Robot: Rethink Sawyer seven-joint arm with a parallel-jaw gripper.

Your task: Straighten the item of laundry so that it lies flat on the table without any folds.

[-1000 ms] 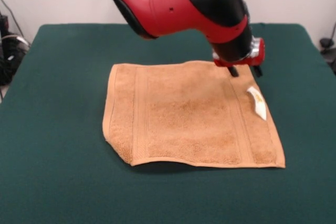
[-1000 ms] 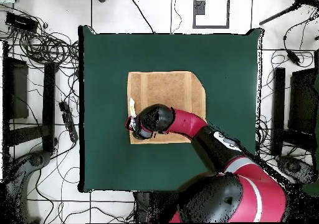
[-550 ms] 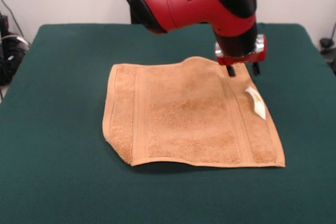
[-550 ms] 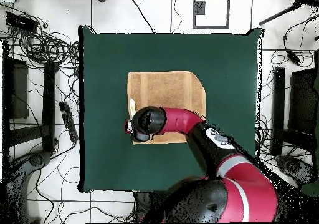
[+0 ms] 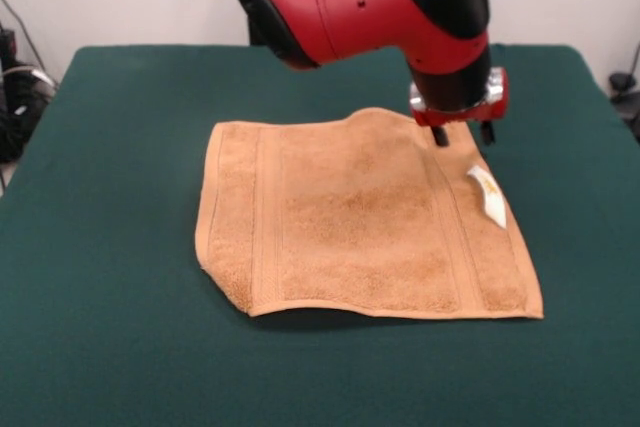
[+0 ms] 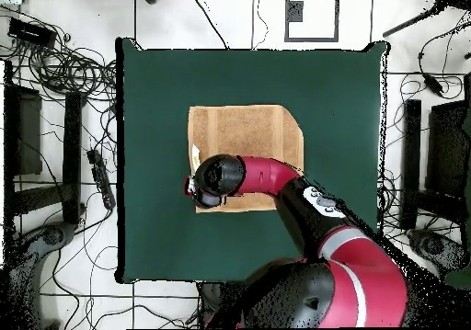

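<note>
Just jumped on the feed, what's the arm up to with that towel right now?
The robot arm's gripper is at the far corner of the orange towel, near the white tag. That far edge is lifted into a small hump. The rest of the towel lies mostly flat on the green table, but one near corner looks tucked under, so it is not fully straightened yet.

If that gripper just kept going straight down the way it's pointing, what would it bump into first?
Most likely the far corner of the orange-tan towel. The gripper points down right at that edge, so depth is hard to judge; it might just meet the green table beside it.
</note>
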